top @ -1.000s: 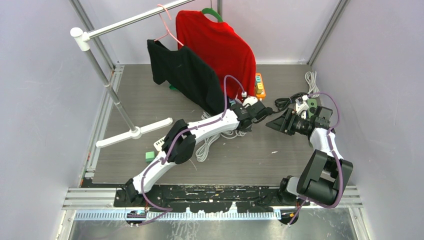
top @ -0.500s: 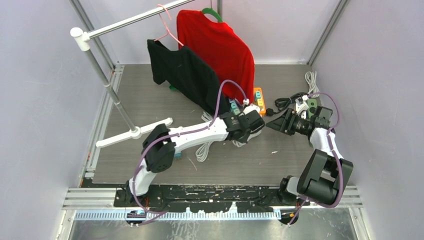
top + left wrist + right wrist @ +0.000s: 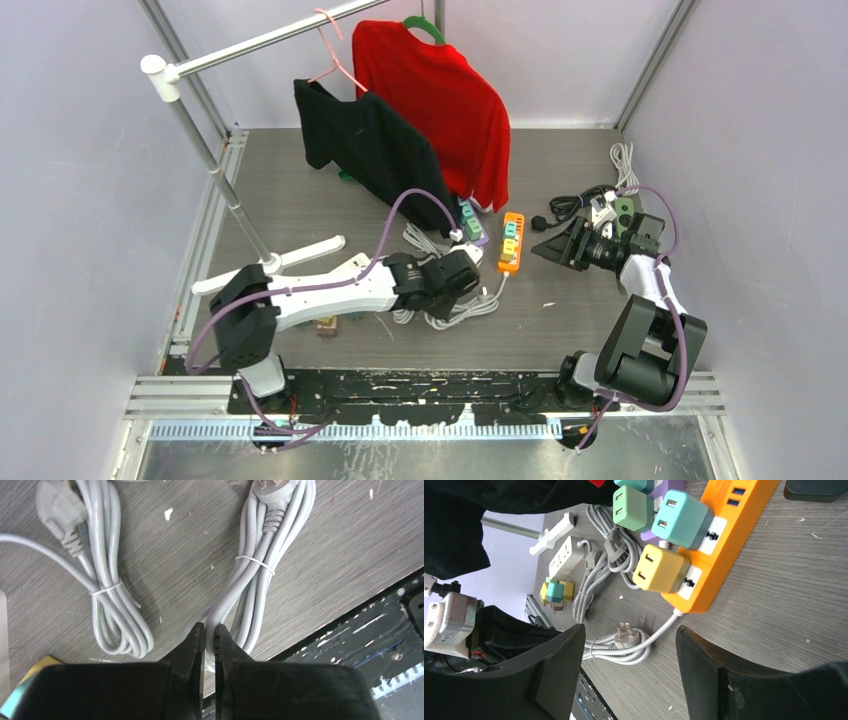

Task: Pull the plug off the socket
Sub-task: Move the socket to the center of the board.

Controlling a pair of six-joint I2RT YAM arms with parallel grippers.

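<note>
**Item 1. Orange power strip** [image 3: 512, 240]. It lay flat on the gray table [image 3: 300, 200], near the middle, between the two grippers. Its white cord left the near end and ran toward the left arm.

**Item 2. Teal plug** [image 3: 681, 517] and **yellow plug** [image 3: 660, 569]. Both were cube-shaped and seated side by side in the orange power strip's sockets, the yellow plug nearer the cord end. Neither was touched by a gripper.

**Item 3. Left gripper** [image 3: 209, 629]. It was low over the table, just left of the strip's near end. The jaws were clenched, with the end loop of a tied gray cord bundle [image 3: 260, 570] pinched between the fingertips.

**Item 4. Right gripper** [image 3: 556, 246]. It was just right of the strip and faced it. The jaws were released, standing apart with nothing between them.

**Item 5. Second cord bundle** [image 3: 112, 610]. Gray and tied, it lay beside the first bundle, apart from it.

**Item 6. Green plug** [image 3: 633, 507]. It sat just beyond the teal plug, on a purple strip that was partly hidden.

**Item 7. Red shirt** [image 3: 440, 90] and **black shirt** [image 3: 370, 150]. Both hung on hangers at the back.
</note>
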